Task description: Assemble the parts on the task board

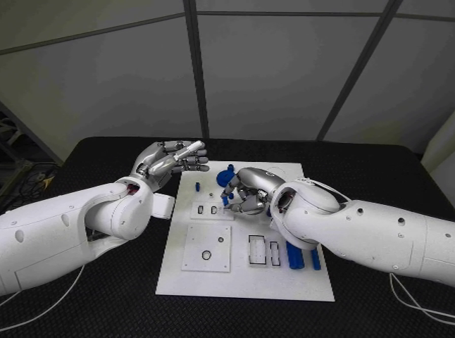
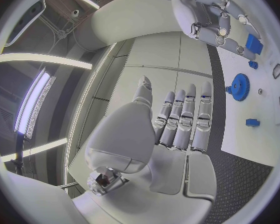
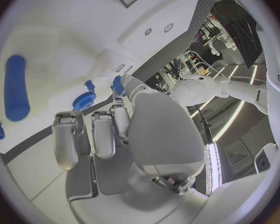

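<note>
Two hands are near the task board point(image 1: 202, 285): the right hand point(image 1: 246, 193) pinches a small blue part point(image 3: 117, 84) over the board's far end, right beside the blue gear point(image 1: 227, 176), while the left hand point(image 1: 172, 160) hovers off the board's far left corner, fingers apart, holding nothing.

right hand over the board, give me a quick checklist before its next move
1. Right hand over the task board: ok.
2. Small blue part pinched at its fingers: ok, firmness cannot tell.
3. Blue gear lying free on the board beside the hand: ok.
4. Left hand lifted off the board's far left corner, holding nothing: ok.
5. Two long blue parts at the board's right edge, away from the hand: ok.
6. Target slot for the held part: cannot tell.
</note>
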Motion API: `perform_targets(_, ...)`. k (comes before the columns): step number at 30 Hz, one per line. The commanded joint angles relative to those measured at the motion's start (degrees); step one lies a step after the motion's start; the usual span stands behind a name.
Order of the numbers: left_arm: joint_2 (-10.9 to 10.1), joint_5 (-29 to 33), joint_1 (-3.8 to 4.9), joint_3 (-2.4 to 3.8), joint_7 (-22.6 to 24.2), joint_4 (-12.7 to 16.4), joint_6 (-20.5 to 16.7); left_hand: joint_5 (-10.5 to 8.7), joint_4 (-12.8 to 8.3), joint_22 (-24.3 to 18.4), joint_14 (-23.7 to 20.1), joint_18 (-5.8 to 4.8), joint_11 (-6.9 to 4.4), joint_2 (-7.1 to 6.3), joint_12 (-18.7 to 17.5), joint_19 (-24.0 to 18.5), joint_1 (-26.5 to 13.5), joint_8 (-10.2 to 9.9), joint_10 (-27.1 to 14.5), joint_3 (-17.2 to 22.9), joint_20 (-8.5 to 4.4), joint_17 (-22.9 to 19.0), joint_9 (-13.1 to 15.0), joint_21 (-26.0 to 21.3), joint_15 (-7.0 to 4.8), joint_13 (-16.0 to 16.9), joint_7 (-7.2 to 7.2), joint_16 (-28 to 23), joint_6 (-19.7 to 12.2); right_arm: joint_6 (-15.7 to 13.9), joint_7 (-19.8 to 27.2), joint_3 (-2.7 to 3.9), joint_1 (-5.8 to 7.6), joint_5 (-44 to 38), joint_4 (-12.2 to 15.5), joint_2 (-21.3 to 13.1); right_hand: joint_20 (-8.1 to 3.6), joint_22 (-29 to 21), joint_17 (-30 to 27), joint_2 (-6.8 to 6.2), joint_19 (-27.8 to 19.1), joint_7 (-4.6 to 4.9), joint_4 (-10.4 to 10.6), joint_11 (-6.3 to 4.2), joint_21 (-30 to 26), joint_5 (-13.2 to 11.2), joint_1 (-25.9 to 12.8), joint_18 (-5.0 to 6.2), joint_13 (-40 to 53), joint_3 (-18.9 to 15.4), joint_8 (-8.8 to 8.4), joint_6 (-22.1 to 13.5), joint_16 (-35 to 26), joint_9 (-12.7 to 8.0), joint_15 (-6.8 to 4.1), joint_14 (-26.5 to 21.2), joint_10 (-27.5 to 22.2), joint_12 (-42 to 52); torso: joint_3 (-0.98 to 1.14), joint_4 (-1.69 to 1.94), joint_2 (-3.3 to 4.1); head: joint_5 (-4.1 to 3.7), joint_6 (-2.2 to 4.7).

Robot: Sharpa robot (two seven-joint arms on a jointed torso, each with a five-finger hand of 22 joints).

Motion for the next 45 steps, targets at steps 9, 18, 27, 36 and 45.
perform_targets(9, 0.4, 0.0, 0.10, 0.06, 0.1, -0.1, 0.6, 0.36, -0.4, -0.1, 0.0, -0.27, -0.03, 0.57, -0.3, -0.1, 0.1, -0.3, 0.6, -0.1, -0.06, -0.1, -0.1, 0.2, 0.27, 0.0, 0.60, -0.2, 0.4, 0.1, -4.6, -0.28, -1.27, -4.5, -0.4, 2.0, -0.54, 15.1, 5.5, 0.71, 5.9, 0.16, -0.5, -0.36, 0.3, 0.6, -0.4, -0.43, 2.2, 0.0, 0.31, 0.5, 0.1, 0.1, -0.51, 3.9, 0.1, 0.1, 0.07, 0.06, 0.06, 0.17, -0.58)
perform_targets(18, 0.5, 0.0, 0.10, 0.06, 0.1, -0.2, 0.7, 0.36, -0.4, -0.1, 0.0, -0.27, -0.03, 0.57, -0.3, -0.1, 0.1, -0.3, 0.6, -0.1, -0.06, -0.1, -0.1, 0.2, 0.27, 0.0, 0.60, -0.2, 0.4, 0.5, -5.1, -0.30, -1.44, -5.0, -1.3, 2.9, -0.55, 15.1, 5.5, 0.69, 5.9, 0.16, -0.5, -0.35, 0.3, 0.6, -0.6, -0.43, 2.2, 0.0, 0.26, 0.5, 0.1, 0.1, -0.51, 3.9, 0.1, 0.2, 0.01, 0.00, 0.02, 0.26, -0.82)
perform_targets(27, 0.5, 0.0, 0.10, 0.06, 0.1, -0.1, 0.7, 0.36, -0.4, -0.1, 0.0, -0.27, -0.03, 0.57, -0.3, -0.1, 0.1, -0.3, 0.6, -0.1, -0.06, -0.1, -0.1, 0.2, 0.27, 0.0, 0.60, -0.2, 0.4, 0.7, -5.5, -0.31, -1.48, -5.6, -1.8, 3.4, -0.56, 15.1, 5.5, 0.60, 5.9, 0.18, -0.6, -0.34, 0.3, 0.7, -0.9, -0.43, 2.2, -0.1, 0.10, 0.4, 0.1, 0.1, -0.51, 3.9, 0.1, 0.1, 0.00, 0.03, 0.00, 0.24, -1.00)
perform_targets(36, 0.3, 0.0, 0.10, 0.06, 0.1, -0.1, 0.7, 0.36, -0.4, -0.1, 0.0, -0.27, -0.03, 0.57, -0.3, -0.1, 0.1, -0.3, 0.6, -0.1, -0.06, -0.1, -0.1, 0.2, 0.27, 0.0, 0.60, -0.2, 0.4, 2.3, -6.1, -0.31, -1.49, -6.1, -1.8, 3.4, -0.50, 15.1, 5.3, 0.28, 5.9, 0.48, -0.9, -0.13, 0.3, 0.7, -1.7, -0.43, 1.9, -0.1, -0.79, -0.6, -0.1, 0.1, -0.39, 3.9, -0.2, -0.4, 0.01, 0.03, -0.02, 0.32, -1.12)
perform_targets(45, 0.3, 0.0, 0.10, 0.06, 0.1, -0.1, 0.7, 0.36, -0.4, -0.1, 0.0, -0.27, -0.03, 0.57, -0.3, -0.1, 0.1, -0.3, 0.6, -0.1, -0.06, -0.1, -0.1, 0.2, 0.27, 0.0, 0.60, -0.2, 0.4, 3.5, -6.7, -0.31, -1.49, -6.6, -1.6, 3.4, -0.39, 15.1, 5.2, -0.03, 5.9, 0.73, -1.1, 0.07, 0.3, 0.7, -2.3, -0.43, 1.6, -0.2, -1.29, -1.4, -0.1, 0.1, -0.23, 3.9, -0.5, -0.8, 0.02, 0.01, -0.03, 0.37, -1.15)
